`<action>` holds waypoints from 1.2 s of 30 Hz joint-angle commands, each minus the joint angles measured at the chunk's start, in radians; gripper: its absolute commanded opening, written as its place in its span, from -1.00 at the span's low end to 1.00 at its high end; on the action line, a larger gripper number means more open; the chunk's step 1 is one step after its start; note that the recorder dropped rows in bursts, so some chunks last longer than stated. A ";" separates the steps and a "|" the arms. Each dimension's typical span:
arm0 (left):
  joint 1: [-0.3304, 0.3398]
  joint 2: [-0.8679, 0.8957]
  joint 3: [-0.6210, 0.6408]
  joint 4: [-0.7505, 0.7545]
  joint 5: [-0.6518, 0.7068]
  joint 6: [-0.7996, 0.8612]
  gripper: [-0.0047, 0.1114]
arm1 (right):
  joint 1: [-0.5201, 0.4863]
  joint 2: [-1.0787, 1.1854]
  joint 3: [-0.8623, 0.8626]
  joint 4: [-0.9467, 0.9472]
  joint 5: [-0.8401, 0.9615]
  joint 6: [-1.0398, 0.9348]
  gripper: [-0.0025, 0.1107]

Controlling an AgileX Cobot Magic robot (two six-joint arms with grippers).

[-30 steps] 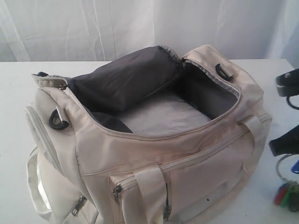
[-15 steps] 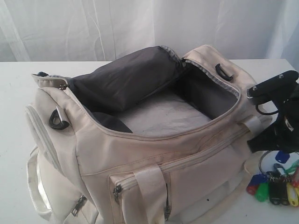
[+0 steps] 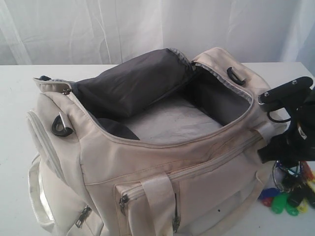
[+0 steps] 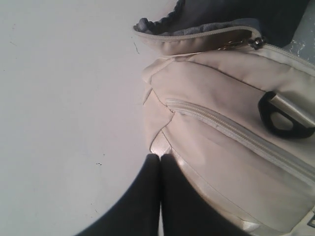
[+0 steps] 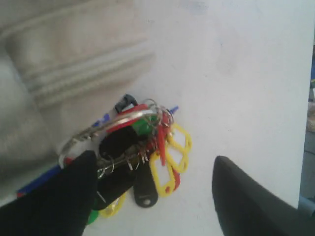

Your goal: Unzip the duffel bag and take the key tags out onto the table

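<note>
Step in hand: release of the key tags [image 3: 285, 199] onto the table [image 3: 15, 98]. The duffel bag [image 3: 147, 162] lies in the middle of the table with its main zipper undone and the top flap thrown back toward the far side, exposing the dark grey lining [image 3: 128, 83]. No tags show on the visible bag floor. The tags lie in a bunch on the tabletop at the near right, just beside the right end of the bag. The right gripper [image 5: 153, 160] hangs directly over them with its jaws spread wide and nothing clamped. In the right wrist view, one finger [image 5: 69, 196] overlaps the metal ring [image 5: 93, 135], and contact there cannot be ruled out. The left gripper [image 4: 159, 164] is at the left end of the bag with its fingers pressed together. Nothing is visible between them, but whether the tips touch the fabric cannot be determined. Unzipping and removal appear complete. The next move calls for the right arm to rise clear of the bunch, keeping the jaws wide. The likely hazard is the ring catching on the near finger and being dragged or lifted with it.
</note>
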 commanded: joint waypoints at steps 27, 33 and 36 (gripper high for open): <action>-0.001 -0.334 0.006 -0.036 0.036 -0.135 -0.92 | -0.009 -0.861 -0.158 0.408 0.154 -0.324 -0.96; -0.001 -0.521 0.006 -0.034 0.147 -0.169 -0.92 | -0.009 -0.954 -0.158 0.465 0.212 -0.324 -0.96; -0.001 -0.600 0.006 -0.032 0.176 -0.188 -0.92 | -0.009 -0.993 -0.158 0.533 0.214 -0.343 -0.96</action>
